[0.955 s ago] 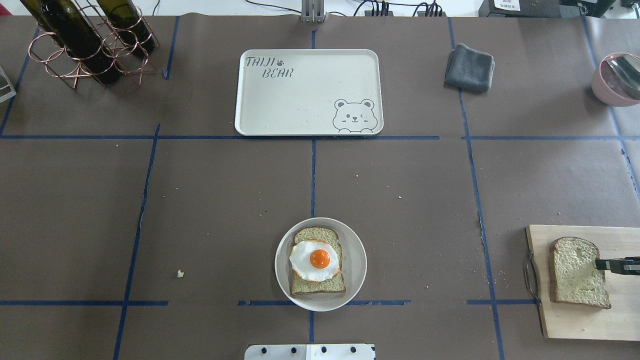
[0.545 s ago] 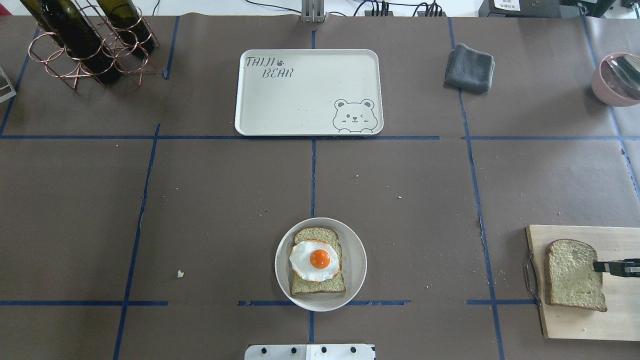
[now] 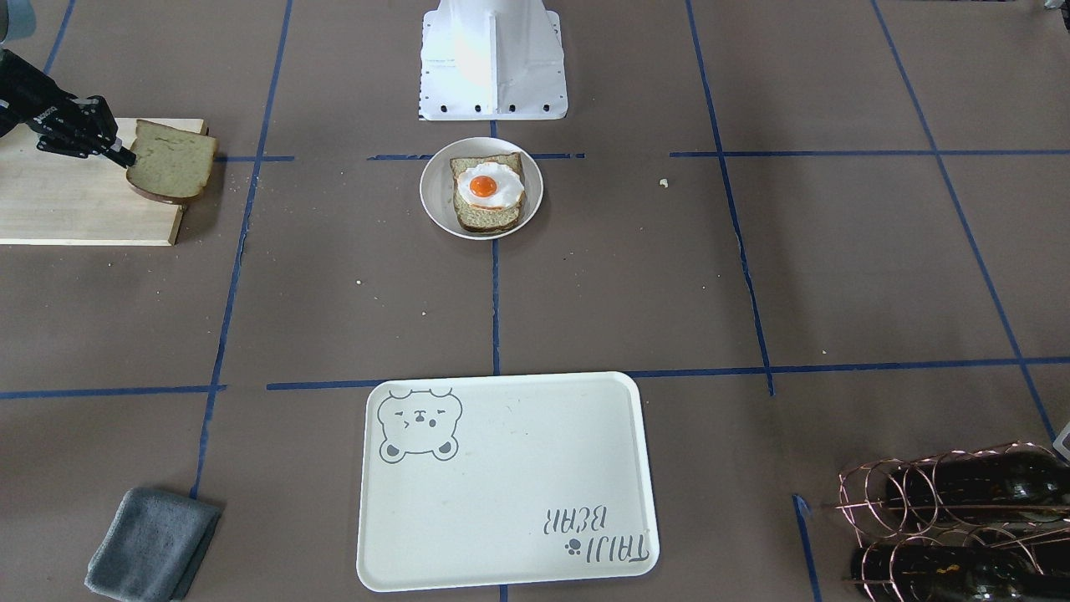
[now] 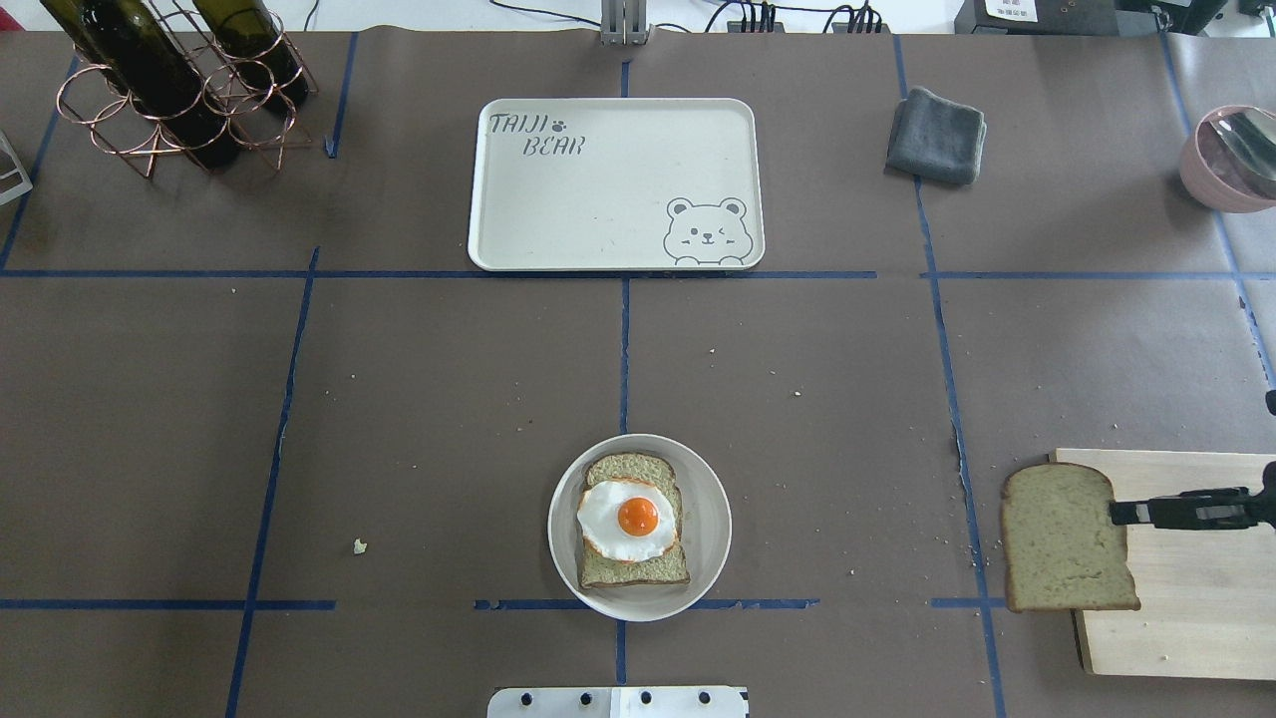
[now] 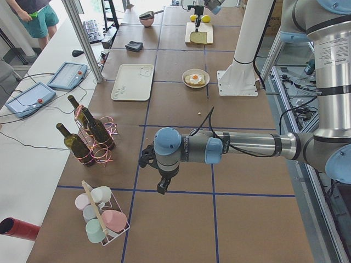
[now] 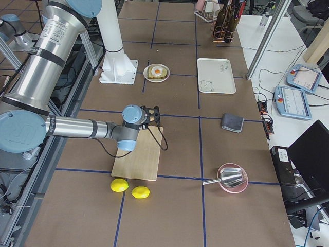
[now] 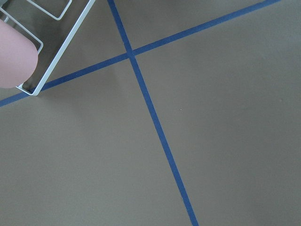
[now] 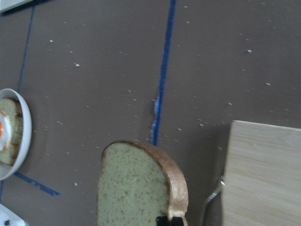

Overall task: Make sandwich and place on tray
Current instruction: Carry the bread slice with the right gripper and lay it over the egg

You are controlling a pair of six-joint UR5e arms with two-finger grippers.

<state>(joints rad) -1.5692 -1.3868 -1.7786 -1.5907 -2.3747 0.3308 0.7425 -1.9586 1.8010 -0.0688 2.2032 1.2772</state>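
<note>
Cream tray (image 4: 613,184) at table's far centre, long axis left–right. Wooden cutting board (image 4: 1196,598) at near right. White plate (image 4: 710,519) holds the lower slice (image 4: 630,573) and egg (image 4: 628,519). Second slice (image 4: 1062,538) hangs over the board's left edge, long axis near–far, rounded top pointing far. The right gripper (image 4: 1115,513) pinches its right edge. Left gripper (image 5: 163,189): opening can't be made out.

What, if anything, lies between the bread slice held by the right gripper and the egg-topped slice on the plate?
Nothing visible. Between the held slice and the plate there is only table with tape lines and crumbs.
</note>
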